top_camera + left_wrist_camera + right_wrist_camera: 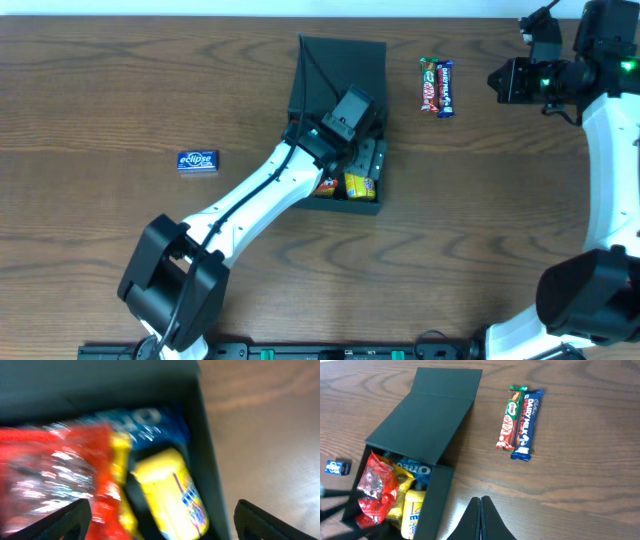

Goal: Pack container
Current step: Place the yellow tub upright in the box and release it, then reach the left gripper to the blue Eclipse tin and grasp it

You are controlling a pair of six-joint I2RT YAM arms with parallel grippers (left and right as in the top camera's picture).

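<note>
The container [340,62], a dark box with its flap lid raised, stands at the table's middle back. It also shows in the right wrist view [435,420] and the left wrist view [205,425]. Inside lie a red crinkly packet [55,475], a yellow packet [172,492] and a blue Oreo pack [412,467]. My left gripper [160,517] hangs open and empty right over the box contents. My right gripper [481,520] is shut and empty, high at the back right [510,80].
Two bars, a Milo KitKat [429,84] and a blue Dairy Milk [444,88], lie side by side right of the box. A blue Eclipse tin [197,161] lies to the left, and shows in the right wrist view [337,467].
</note>
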